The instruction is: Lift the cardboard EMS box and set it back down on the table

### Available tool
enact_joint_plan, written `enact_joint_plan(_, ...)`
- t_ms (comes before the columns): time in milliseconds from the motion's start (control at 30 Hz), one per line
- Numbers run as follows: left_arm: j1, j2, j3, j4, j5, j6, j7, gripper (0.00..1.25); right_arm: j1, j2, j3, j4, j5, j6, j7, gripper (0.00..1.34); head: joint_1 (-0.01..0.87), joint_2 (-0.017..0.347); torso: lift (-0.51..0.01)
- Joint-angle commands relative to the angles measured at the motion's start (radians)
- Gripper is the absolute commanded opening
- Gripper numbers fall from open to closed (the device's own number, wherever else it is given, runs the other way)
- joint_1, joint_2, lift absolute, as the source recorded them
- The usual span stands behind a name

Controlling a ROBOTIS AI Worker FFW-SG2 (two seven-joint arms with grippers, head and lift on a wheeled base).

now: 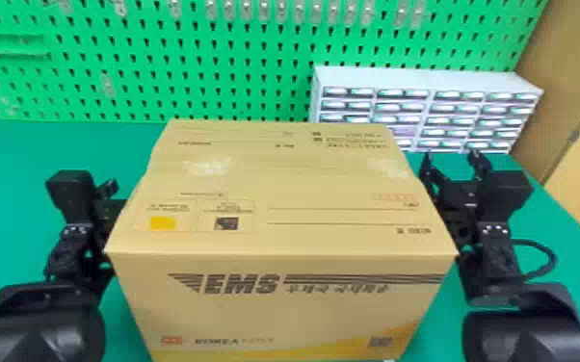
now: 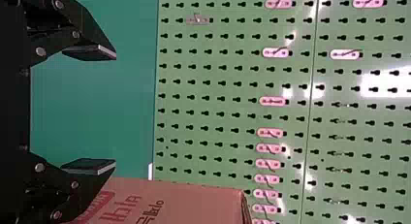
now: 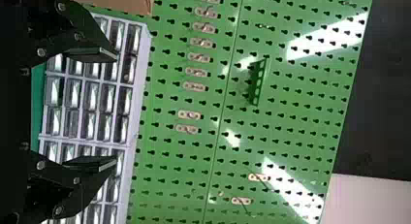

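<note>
The cardboard EMS box [image 1: 279,192] fills the middle of the head view, upright with its lettered side facing me; its underside is hidden. My left gripper [image 1: 107,187] is at its left side, partly behind it. At the right side, my right gripper [image 1: 450,162] points forward, fingers spread. In the left wrist view, the left gripper [image 2: 115,110] stands open with nothing between its fingers, and the box [image 2: 184,200] shows beside one of them. The right gripper [image 3: 116,111] is likewise open and holds nothing in the right wrist view, with a box corner [image 3: 121,0] near one finger.
A green table [image 1: 5,192] extends on both sides of the box. Behind it rises a green pegboard [image 1: 159,62] with small hooks. A white cabinet of small drawers [image 1: 428,79] stands at the back right, beyond the right gripper.
</note>
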Motion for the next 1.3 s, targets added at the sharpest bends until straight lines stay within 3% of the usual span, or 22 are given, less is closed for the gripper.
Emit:
enact_joint_plan(0,-0.005,0.0,-0.009,0.003,0.001,0.002,-0.001,0.79,0.001,0.002,0.01,0.004,0.0,-0.001,0.0,0.83,0.678,-0.014,-0.092)
enact_joint_plan(667,-0.003,0.0,-0.033,0.01,0.006,0.003,-0.018,0.79,0.002,0.004,0.027,0.038,-0.008,0.0,0.0,0.83,0.678,-0.014,-0.092)
enact_joint_plan(1267,-0.052,0.0,-0.04,-0.014,0.018,0.003,-0.057,0.79,-0.039,-0.007,0.056,0.026,-0.019,0.0,0.0,0.83,0.678,-0.014,-0.092)
